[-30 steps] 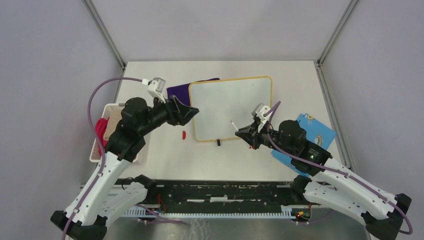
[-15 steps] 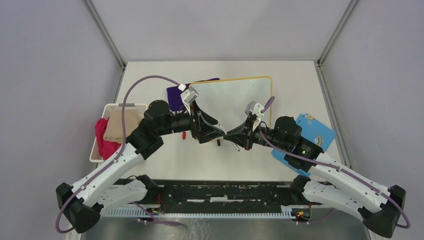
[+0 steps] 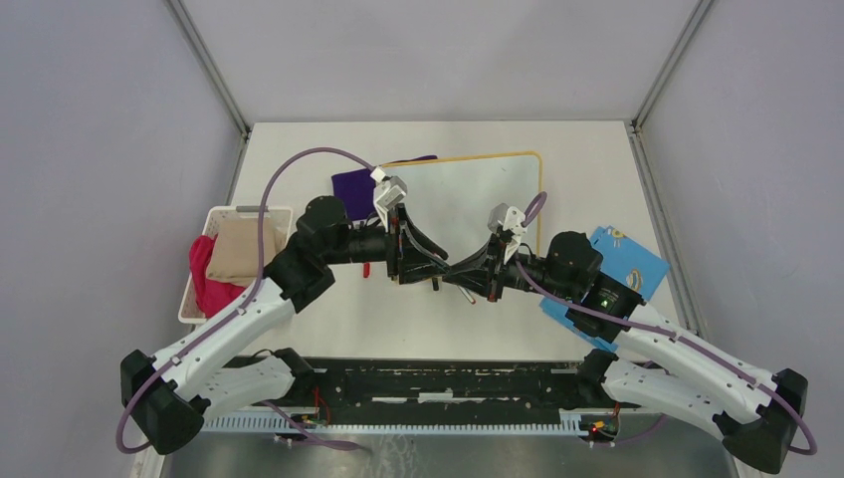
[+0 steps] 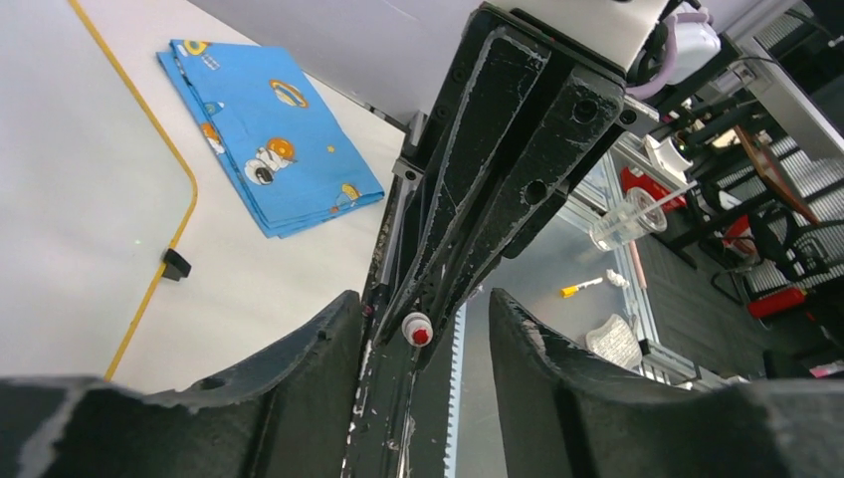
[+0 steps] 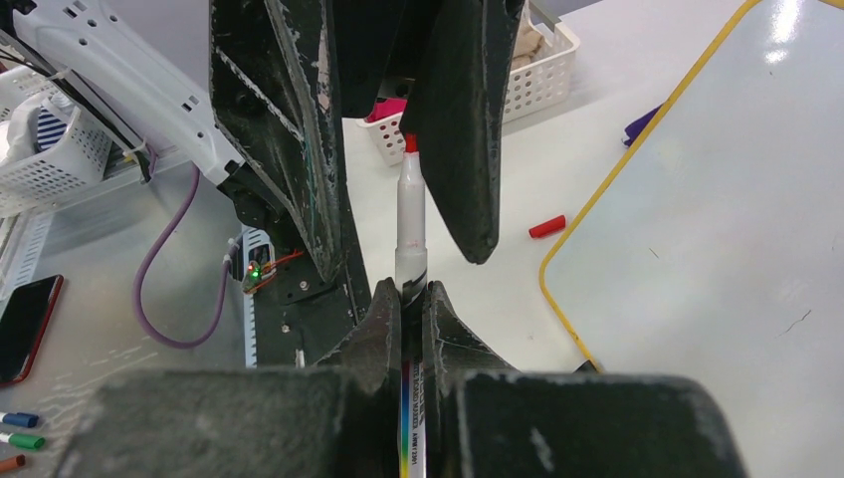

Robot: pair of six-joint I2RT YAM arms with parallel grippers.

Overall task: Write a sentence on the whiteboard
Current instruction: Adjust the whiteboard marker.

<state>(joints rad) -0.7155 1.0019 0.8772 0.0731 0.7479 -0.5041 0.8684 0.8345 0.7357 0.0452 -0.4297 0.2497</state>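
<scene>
Right pincer [image 5: 409, 291] clamped a red-tipped marker [image 5: 409, 214], its label unreadable; left pincer [image 4: 420, 301] stood open around the tip, over the white counter [image 3: 597, 169].

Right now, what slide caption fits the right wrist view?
Right jaws clamp an uncapped red marker, its tip between the open left jaws; whiteboard to the right.

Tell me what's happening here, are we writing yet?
Not yet. The right gripper is shut on the uncapped marker, its red tip pointing into the left gripper, which stands open around it. They meet over the near edge of the whiteboard. The red cap lies on the table beside the board, and no writing shows on it.
</scene>
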